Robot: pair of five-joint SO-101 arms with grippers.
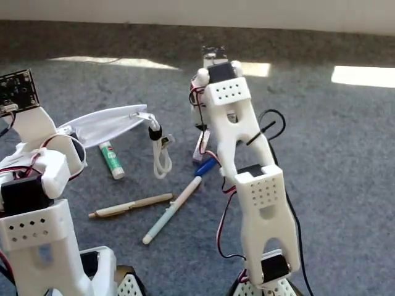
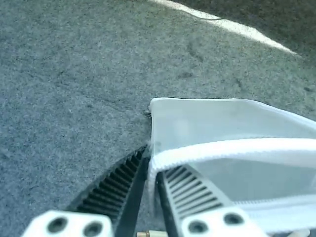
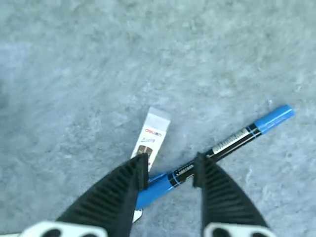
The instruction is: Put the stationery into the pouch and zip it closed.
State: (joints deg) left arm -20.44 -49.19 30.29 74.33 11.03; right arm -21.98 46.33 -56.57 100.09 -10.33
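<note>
"Where is the pouch?"

"On the left of the grey carpet (image 1: 345, 160). Up close, the left gripper (image 2: 150, 159) has its jaws shut tight on the edge of the white pouch (image 2: 222, 123). From high up, the arm's own body hides that pinch."

"What lies next to it?"

"A green and white glue stick (image 1: 112, 160) just beside it, then the pouch's white strap (image 1: 162, 157). In front are a brown pen (image 1: 131, 206) and a white pen (image 1: 171, 211), close together."

"And on the right?"

"A blue marker (image 3: 222, 144) and a small white packet (image 3: 152, 136). The right gripper (image 3: 170, 170) hangs over them, jaws open, with the marker running across under both jaws. One jaw covers where marker and packet meet, so I can't tell if they touch. From high up, the right arm covers most of the marker."
</note>
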